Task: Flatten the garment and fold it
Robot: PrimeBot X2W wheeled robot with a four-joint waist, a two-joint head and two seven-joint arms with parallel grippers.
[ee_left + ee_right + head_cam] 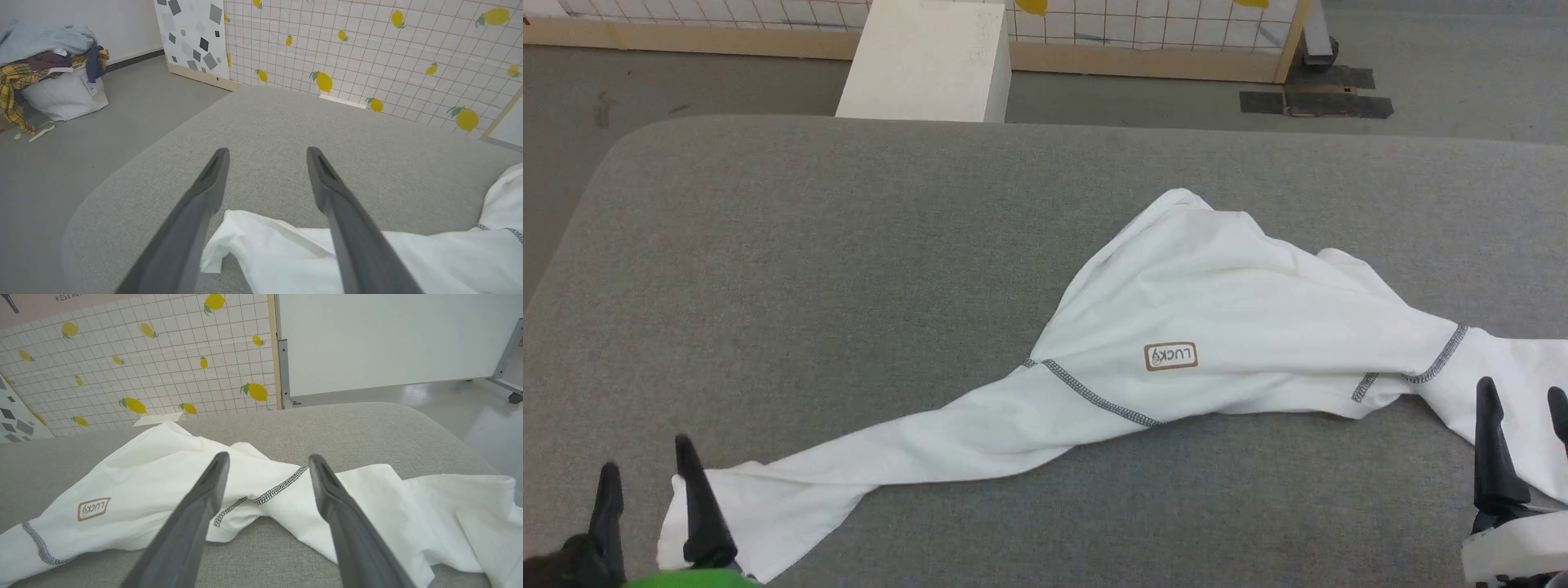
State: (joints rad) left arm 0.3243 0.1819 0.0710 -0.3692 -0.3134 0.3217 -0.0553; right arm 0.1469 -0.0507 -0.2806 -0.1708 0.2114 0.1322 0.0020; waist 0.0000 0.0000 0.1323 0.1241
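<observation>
**What you can't see**

One sleeve of the garment (1217, 302) runs off your head view's right edge, and the outer finger of the right gripper (1523, 386) is clipped there too. A finger of the left gripper (645, 453) hides part of the other sleeve's end.

Wide grey fabric-topped table (849, 245) with rounded corners. Matte grey floor (686, 82) around it. White rigid box (927, 65) just beyond far table edge. Behind box, wood-framed panel (367, 49), white grid print with yellow lemons. Next to it, panel with scattered grey squares (192, 36). Plain white wall (102, 24) at left, dark skirting. White bag (65, 96) on floor, heaped with clothes, blue and yellow plaid among them. Black tape patches (1315, 102) on floor. White board (388, 335) on wheeled metal frame at right. Light soft and even.
</observation>
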